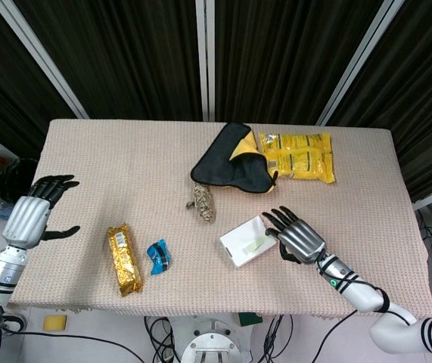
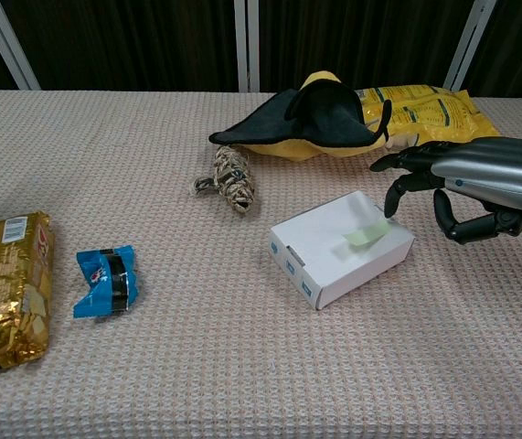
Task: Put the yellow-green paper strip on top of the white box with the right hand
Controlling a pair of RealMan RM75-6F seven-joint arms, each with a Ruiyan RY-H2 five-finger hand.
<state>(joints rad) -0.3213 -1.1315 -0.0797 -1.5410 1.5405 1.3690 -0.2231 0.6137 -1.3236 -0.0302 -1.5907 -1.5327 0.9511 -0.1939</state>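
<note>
**Strip lying on the white box, right robot hand just beside it**

Head view: The white box (image 1: 243,241) sits on the woven surface (image 1: 125,166) slightly right of the frame's centre and below it, with the yellow-green paper strip (image 1: 256,244) lying on its top near the right end. The right robot hand (image 1: 295,237) is at the box's right side, fingers spread and pointing up-left, holding nothing; its fingertips reach toward the strip's end, and contact cannot be judged here. At the far left edge the left robot hand (image 1: 34,212) hangs over the surface's border, fingers apart and empty. A gold snack bar (image 1: 123,259) and a blue wrapper (image 1: 157,255) lie at lower left, a small rope-wrapped toy (image 1: 202,201) sits near the centre, and a black-and-yellow cloth (image 1: 233,159) touches a yellow snack bag (image 1: 296,156) at upper centre-right.

Chest view: The box (image 2: 338,247) stands at centre-right, the strip (image 2: 366,235) curling up on its upper right corner. The right robot hand (image 2: 462,187) enters from the right edge, fingers apart and slightly curled, one dark fingertip (image 2: 390,208) hanging just above and right of the strip, apparently not touching it.
</note>
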